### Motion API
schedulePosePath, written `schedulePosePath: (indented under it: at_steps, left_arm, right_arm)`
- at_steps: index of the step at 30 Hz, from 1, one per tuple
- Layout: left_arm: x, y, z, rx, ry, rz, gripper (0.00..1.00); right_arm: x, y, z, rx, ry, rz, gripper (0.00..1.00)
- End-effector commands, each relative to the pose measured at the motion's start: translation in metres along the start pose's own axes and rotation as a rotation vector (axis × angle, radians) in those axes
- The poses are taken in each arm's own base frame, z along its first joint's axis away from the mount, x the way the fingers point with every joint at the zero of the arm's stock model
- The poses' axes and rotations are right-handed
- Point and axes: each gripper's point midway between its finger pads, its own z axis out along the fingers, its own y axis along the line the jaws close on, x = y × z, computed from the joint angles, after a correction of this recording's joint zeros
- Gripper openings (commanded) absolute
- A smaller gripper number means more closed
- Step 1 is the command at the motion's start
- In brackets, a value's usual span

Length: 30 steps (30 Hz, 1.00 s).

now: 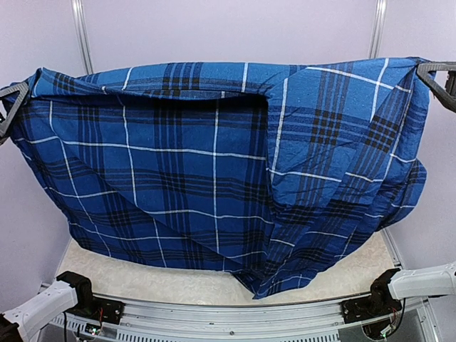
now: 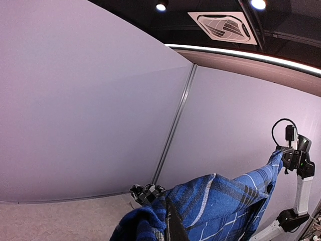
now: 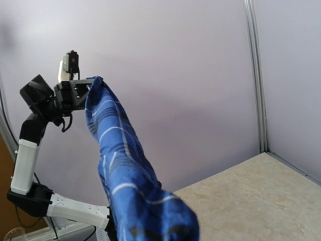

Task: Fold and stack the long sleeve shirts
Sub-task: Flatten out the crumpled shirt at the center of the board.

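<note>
Top external: blue shirt (image 1: 214, 185) hangs spread wide; wrist views show edge-on strip.

Count in view: long sleeve shirt (image 1: 214, 178), blue plaid: one. My end effectors: two, left end effector (image 1: 21, 91) and right end effector (image 1: 425, 70). My arms: two. Bench (image 1: 178, 281): one. Metal wall strips (image 1: 82, 32): two.

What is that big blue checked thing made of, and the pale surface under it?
The blue shirt looks like thin woven cloth, probably cotton, with a matte finish: it sags in soft folds between the left gripper and the right gripper. The tabletop looks pale, speckled and matte, perhaps stone-look laminate; I cannot tell for sure.
</note>
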Motion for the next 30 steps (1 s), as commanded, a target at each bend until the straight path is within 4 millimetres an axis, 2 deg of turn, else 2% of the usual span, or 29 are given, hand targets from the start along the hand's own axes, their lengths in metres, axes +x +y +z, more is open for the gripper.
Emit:
schedulePosePath:
  at_steps: [1, 3, 7, 10, 13, 15, 18, 20, 21, 22, 23, 25, 26, 27, 30]
  left_arm:
    - [0.009, 0.029, 0.015, -0.092, 0.026, -0.014, 0.0]
    - [0.021, 0.052, 0.026, -0.153, 0.047, -0.036, 0.0]
    - [0.054, 0.109, 0.052, -0.278, 0.091, -0.069, 0.0]
    - [0.096, 0.162, 0.077, -0.374, 0.163, -0.111, 0.0]
    - [0.141, 0.222, 0.097, -0.495, 0.213, -0.137, 0.0]
    - [0.164, 0.255, 0.109, -0.553, 0.218, -0.137, 0.0]
    - [0.194, 0.295, 0.123, -0.624, 0.235, -0.14, 0.0]
    - [0.228, 0.328, 0.136, -0.666, 0.275, -0.158, 0.0]
    - [0.237, 0.338, 0.141, -0.674, 0.273, -0.161, 0.0]
    - [0.259, 0.354, 0.147, -0.693, 0.301, -0.177, 0.0]
    - [0.269, 0.362, 0.153, -0.693, 0.308, -0.186, 0.0]
    - [0.297, 0.378, 0.165, -0.697, 0.353, -0.208, 0.0]
    - [0.319, 0.39, 0.17, -0.71, 0.39, -0.22, 0.0]
    - [0.333, 0.398, 0.174, -0.716, 0.412, -0.226, 0.0]
    - [0.365, 0.415, 0.186, -0.723, 0.465, -0.237, 0.0]
  right_arm:
    - [-0.005, -0.019, 0.005, 0.079, -0.015, 0.017, 0.0]
    - [0.003, -0.047, 0.013, 0.184, 0.011, 0.033, 0.0]
    - [0.024, -0.117, 0.029, 0.426, 0.067, 0.046, 0.0]
    - [0.05, -0.189, 0.039, 0.673, 0.128, 0.054, 0.0]
    - [0.091, -0.257, 0.069, 0.788, 0.233, 0.059, 0.0]
    - [0.118, -0.301, 0.094, 0.797, 0.287, 0.076, 0.0]
    - [0.153, -0.36, 0.133, 0.786, 0.348, 0.077, 0.0]
    - [0.177, -0.396, 0.155, 0.784, 0.381, 0.066, 0.0]
    - [0.201, -0.42, 0.167, 0.786, 0.418, 0.073, 0.0]
    - [0.217, -0.438, 0.176, 0.791, 0.44, 0.08, 0.0]
    - [0.236, -0.455, 0.182, 0.799, 0.47, 0.094, 0.0]
    - [0.269, -0.482, 0.194, 0.794, 0.517, 0.11, 0.0]
    - [0.288, -0.494, 0.199, 0.793, 0.541, 0.121, 0.0]
    - [0.303, -0.504, 0.204, 0.785, 0.56, 0.133, 0.0]
    - [0.342, -0.526, 0.21, 0.791, 0.611, 0.152, 0.0]
